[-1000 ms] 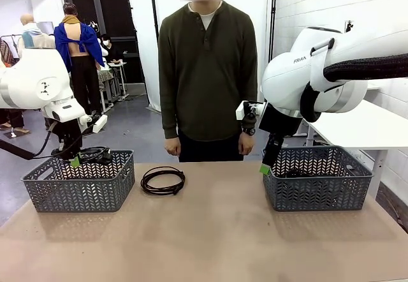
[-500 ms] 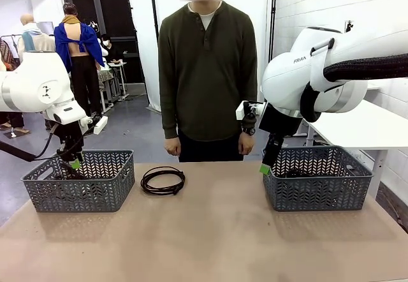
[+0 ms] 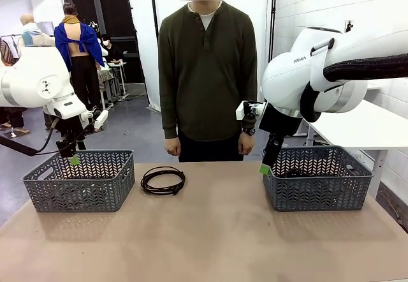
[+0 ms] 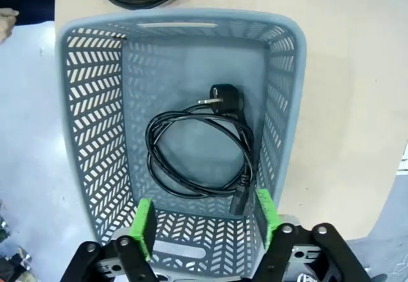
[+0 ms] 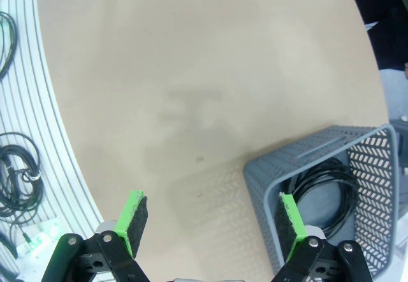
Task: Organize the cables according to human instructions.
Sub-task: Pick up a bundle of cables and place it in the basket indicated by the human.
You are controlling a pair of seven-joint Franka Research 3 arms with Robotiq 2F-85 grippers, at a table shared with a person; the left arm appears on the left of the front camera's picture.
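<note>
Tan table (image 3: 217, 237) holds one cable (image 3: 163, 181); grey floor (image 3: 137, 135) beyond.

The left arm (image 3: 35, 81) enters from the picture's left with its large white joint held high. Its wrist drops steeply, so that the left gripper (image 3: 74, 159) points downward. In the left wrist view, the left gripper (image 4: 204, 217) has its two green pads (image 4: 143, 220) set well apart, with nothing between them. The right arm (image 3: 319, 71) enters from the picture's right, with a bulky white joint uppermost and a black hose (image 3: 366, 67) along its upper link. Its wrist slants down and inward, and the right gripper (image 3: 265, 167) hangs with its fingers down. In the right wrist view, the right gripper (image 5: 212, 223) is spread wide and grips nothing.
</note>
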